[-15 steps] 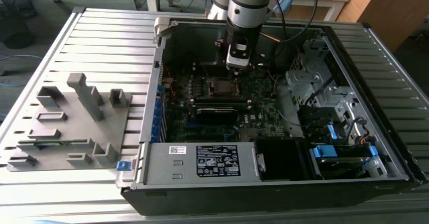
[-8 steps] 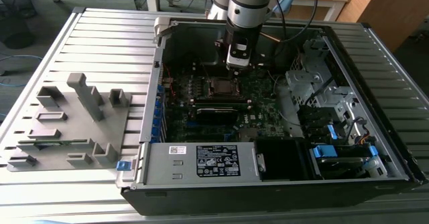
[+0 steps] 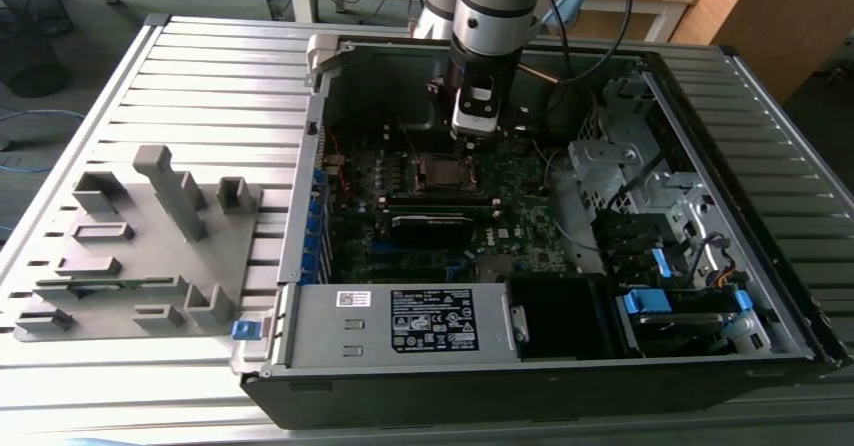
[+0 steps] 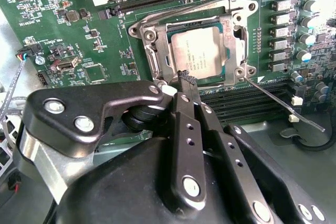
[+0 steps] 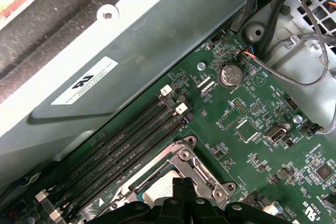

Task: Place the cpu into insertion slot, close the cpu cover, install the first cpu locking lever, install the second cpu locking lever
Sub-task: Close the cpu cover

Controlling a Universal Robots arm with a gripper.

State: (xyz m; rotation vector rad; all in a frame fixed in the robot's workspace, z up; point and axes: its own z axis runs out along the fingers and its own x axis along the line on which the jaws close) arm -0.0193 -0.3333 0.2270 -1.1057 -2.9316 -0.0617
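There is one cpu (image 4: pixel 202 56), one insertion slot (image 3: pixel 441 172) and one cpu cover (image 4: pixel 228 38); two banks of long black memory slots (image 5: pixel 131 140), one round coin battery (image 5: pixel 229 74), one open computer case (image 3: pixel 467 401), and one grey parts tray (image 3: pixel 147 276) on one tabletop (image 3: pixel 214 76)

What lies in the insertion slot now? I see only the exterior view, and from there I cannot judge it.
Observer: In the second wrist view the cpu lies flat in the insertion slot, silver face up.
Operator: Is the cpu cover down?
Observer: Yes, the cpu cover lies over it, and its window frames the silver face.
Operator: And the locking levers?
Observer: One thin lever angles away from the slot's corner across the long black slots. It looks unlatched.
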